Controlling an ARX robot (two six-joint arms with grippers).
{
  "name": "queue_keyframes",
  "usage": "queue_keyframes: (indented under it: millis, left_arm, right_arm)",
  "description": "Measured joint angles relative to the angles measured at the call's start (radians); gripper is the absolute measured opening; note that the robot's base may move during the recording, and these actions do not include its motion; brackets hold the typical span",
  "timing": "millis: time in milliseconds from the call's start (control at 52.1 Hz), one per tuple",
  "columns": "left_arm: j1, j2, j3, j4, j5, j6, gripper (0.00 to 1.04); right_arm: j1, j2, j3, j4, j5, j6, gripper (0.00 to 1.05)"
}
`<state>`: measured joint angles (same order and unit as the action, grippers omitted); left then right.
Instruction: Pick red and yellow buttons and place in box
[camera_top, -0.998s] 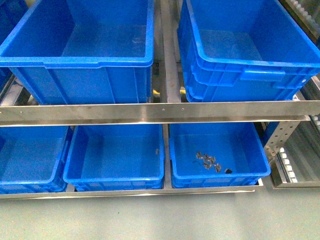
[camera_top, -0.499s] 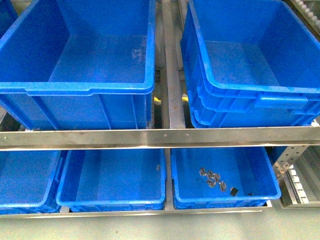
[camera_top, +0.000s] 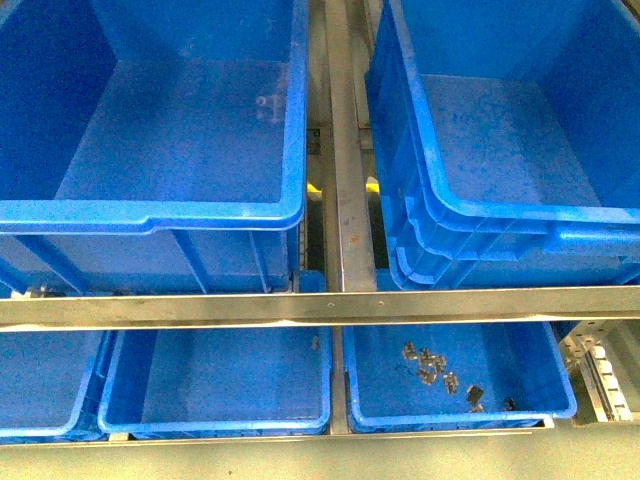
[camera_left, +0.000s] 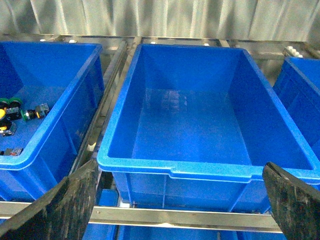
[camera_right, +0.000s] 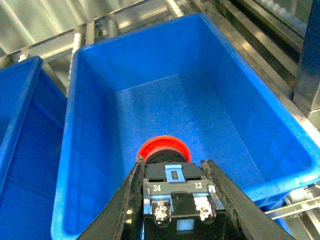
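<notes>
right gripper (camera_right: 172, 164) pinches a red button (camera_right: 164, 147) by its black body, red cap facing the open floor of a blue box (camera_right: 90, 125), well inside its rims. left gripper (camera_left: 180, 167) is spread wide above the near rim of a second blue box (camera_left: 200, 172), whose neighbouring bin (camera_left: 75, 95) holds loose switches (camera_left: 37, 111).
</notes>
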<state>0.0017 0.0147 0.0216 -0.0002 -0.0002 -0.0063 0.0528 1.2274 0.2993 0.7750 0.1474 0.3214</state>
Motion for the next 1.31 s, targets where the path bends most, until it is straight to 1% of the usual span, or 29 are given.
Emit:
queue_keyframes:
  millis: [96, 192, 288, 461, 538, 691, 787, 922, 941, 1018, 1075, 1114, 1133, 1229, 1306]
  left_arm:
    - [0.000, 0.000, 0.000, 0.000, 0.000, 0.000, 0.97]
    - [0.000, 0.000, 0.000, 0.000, 0.000, 0.000, 0.97]
    - [0.000, 0.000, 0.000, 0.000, 0.000, 0.000, 0.97]
    - [0.000, 0.000, 0.000, 0.000, 0.000, 0.000, 0.97]
    - [0.000, 0.000, 0.000, 0.000, 0.000, 0.000, 0.97]
    - [0.000, 0.000, 0.000, 0.000, 0.000, 0.000, 0.97]
    - [0.000, 0.000, 0.000, 0.000, 0.000, 0.000, 0.97]
    - [0.000, 0.000, 0.000, 0.000, 0.000, 0.000, 0.97]
    - [0.000, 0.000, 0.000, 0.000, 0.000, 0.000, 0.97]
    - [0.000, 0.000, 0.000, 0.000, 0.000, 0.000, 0.97]
    - [0.000, 0.000, 0.000, 0.000, 0.000, 0.000, 0.97]
    - [0.000, 0.000, 0.000, 0.000, 0.000, 0.000, 0.97]
    - [0.000, 0.000, 0.000, 0.000, 0.000, 0.000, 0.97]
    - [0.000, 0.000, 0.000, 0.000, 0.000, 0.000, 0.97]
    - [0.000, 0.000, 0.000, 0.000, 0.000, 0.000, 0.97]
  right_arm:
    - [-0.034, 0.165, 0.060, 0.110, -0.040, -0.011, 0.26]
    - [-0.053, 0.312, 0.132, 0.172, -0.060, -0.028, 0.26]
    - [-0.068, 0.451, 0.213, 0.201, -0.070, -0.038, 0.26]
    - [-0.098, 0.650, 0.377, 0.192, -0.078, -0.050, 0.26]
    - [-0.123, 0.746, 0.506, 0.154, -0.089, -0.050, 0.26]
    - [-0.140, 0.833, 0.651, 0.105, -0.080, -0.050, 0.26]
    - [-0.137, 0.882, 0.716, 0.100, -0.090, -0.057, 0.26]
    - [-0.111, 0.910, 0.740, 0.100, -0.077, -0.063, 0.51]
    - [-0.109, 0.910, 0.740, 0.100, -0.074, -0.063, 0.53]
    - [-0.096, 0.906, 0.732, 0.108, -0.061, -0.063, 0.65]
    - [-0.087, 0.891, 0.711, 0.108, -0.056, -0.063, 0.76]
    - [-0.084, 0.881, 0.698, 0.108, -0.054, -0.063, 0.81]
    - [-0.084, 0.879, 0.695, 0.108, -0.054, -0.063, 0.82]
    - [-0.076, 0.798, 0.624, 0.103, -0.043, -0.064, 0.99]
    - [-0.075, 0.676, 0.547, 0.085, -0.041, -0.069, 0.97]
